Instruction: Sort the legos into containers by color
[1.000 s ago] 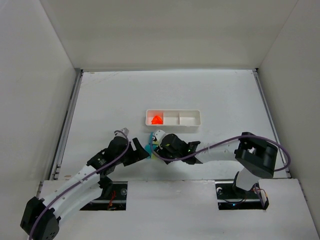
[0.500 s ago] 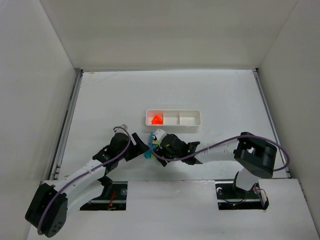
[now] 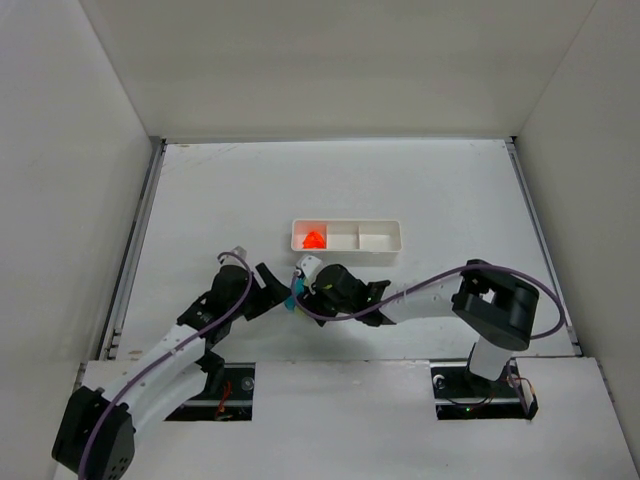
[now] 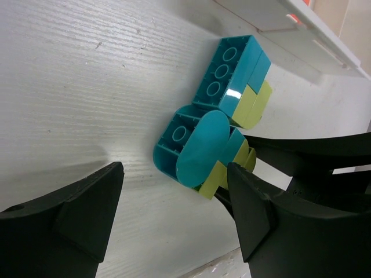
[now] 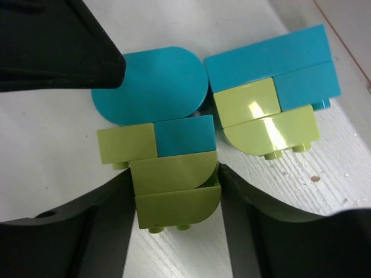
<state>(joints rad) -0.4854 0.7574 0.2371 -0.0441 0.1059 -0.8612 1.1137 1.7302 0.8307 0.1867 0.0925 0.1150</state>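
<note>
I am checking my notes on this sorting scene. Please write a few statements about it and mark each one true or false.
1. An orange-red lego lies in the left compartment of the tray. True.
2. Teal legos fill the tray's other two compartments. False: no lego shows in them.
3. The left gripper is shut on the rounded teal block. False: its fingers stand wide apart, not closed on it.
4. The fingers of the right gripper flank a yellow-green block. True.
5. The joined teal and yellow-green legos lie on the table, outside the tray. True.
</note>
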